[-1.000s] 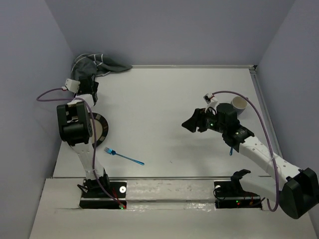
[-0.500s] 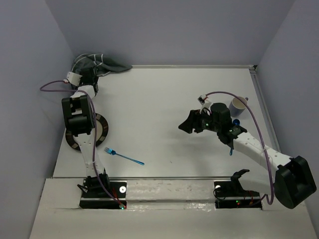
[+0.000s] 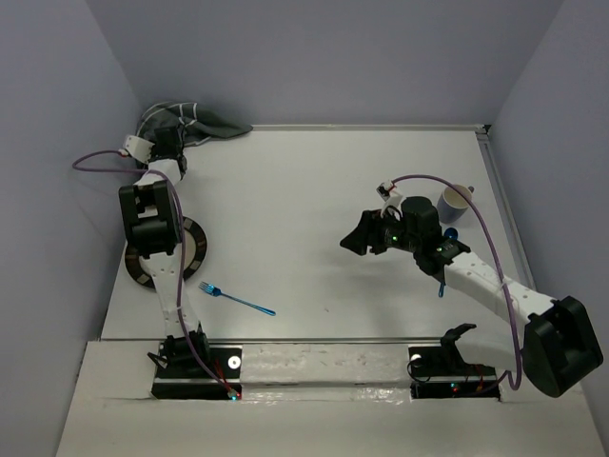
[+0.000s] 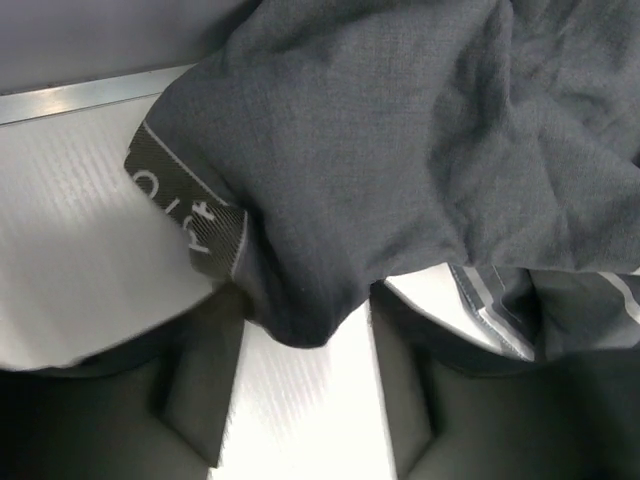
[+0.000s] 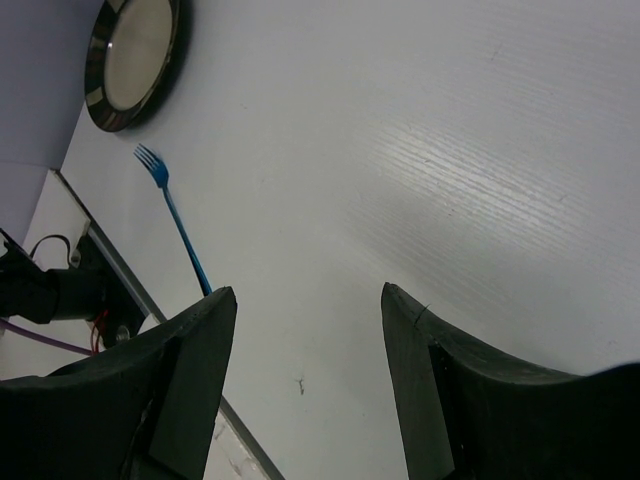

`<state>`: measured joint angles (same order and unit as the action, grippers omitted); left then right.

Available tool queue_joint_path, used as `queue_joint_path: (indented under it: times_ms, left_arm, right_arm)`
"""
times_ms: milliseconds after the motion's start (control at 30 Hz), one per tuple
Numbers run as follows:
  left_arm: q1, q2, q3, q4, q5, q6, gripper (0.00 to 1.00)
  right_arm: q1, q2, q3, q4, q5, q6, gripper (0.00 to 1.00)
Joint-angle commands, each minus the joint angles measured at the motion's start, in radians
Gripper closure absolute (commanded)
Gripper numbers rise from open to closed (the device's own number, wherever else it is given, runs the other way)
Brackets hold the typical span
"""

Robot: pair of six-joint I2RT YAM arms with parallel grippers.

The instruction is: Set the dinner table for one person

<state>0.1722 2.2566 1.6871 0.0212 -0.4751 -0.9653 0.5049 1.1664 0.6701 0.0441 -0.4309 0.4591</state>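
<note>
The dinner table is a white top between lavender walls. A dark grey cloth with white stripes lies bunched in its far left corner. My left gripper is at the cloth's near edge. In the left wrist view a hanging fold of the cloth dips between the tips of the left gripper, whose jaws stand apart with white table showing between them. My right gripper hovers open over the table's middle right, and in its own view the right gripper holds nothing.
A dark-rimmed plate lies at the left, partly under the left arm, with a blue fork in front of it. A white cup stands at the right. A small blue item peeks from under the right arm. Plate and fork also show in the right wrist view.
The left arm has reached farther into the corner, onto the cloth, and its jaws have narrowed a little. The right arm swung left early on, uncovering more of the small blue item, then held still.
</note>
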Motion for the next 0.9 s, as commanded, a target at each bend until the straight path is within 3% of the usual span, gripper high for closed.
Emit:
queue_joint_path:
  times_ms: [0,33,167,400,600,867]
  left_arm:
    - [0.009,0.030,0.100,-0.020,-0.034,0.036,0.57]
    - [0.007,0.041,0.123,-0.020,-0.028,0.052,0.71]
    - [0.004,0.040,0.141,-0.020,0.004,0.100,1.00]
    - [-0.095,-0.023,0.091,0.046,0.107,0.230,1.00]
    - [-0.341,-0.195,-0.203,0.334,0.240,0.312,1.00]
    - [-0.600,-0.365,-0.493,0.531,0.397,0.313,1.00]
  right_arm:
    - [0.006,0.009,-0.010,0.068,-0.014,-0.022,0.34]
    - [0.006,0.012,-0.010,0.068,-0.012,-0.022,0.34]
    - [0.006,0.009,-0.004,0.069,0.000,-0.023,0.34]
    - [0.006,-0.040,-0.007,0.060,0.076,-0.005,0.35]
    - [0.006,-0.129,-0.007,0.044,0.221,0.067,0.35]
    - [0.006,-0.249,0.111,-0.118,0.566,-0.023,0.36]
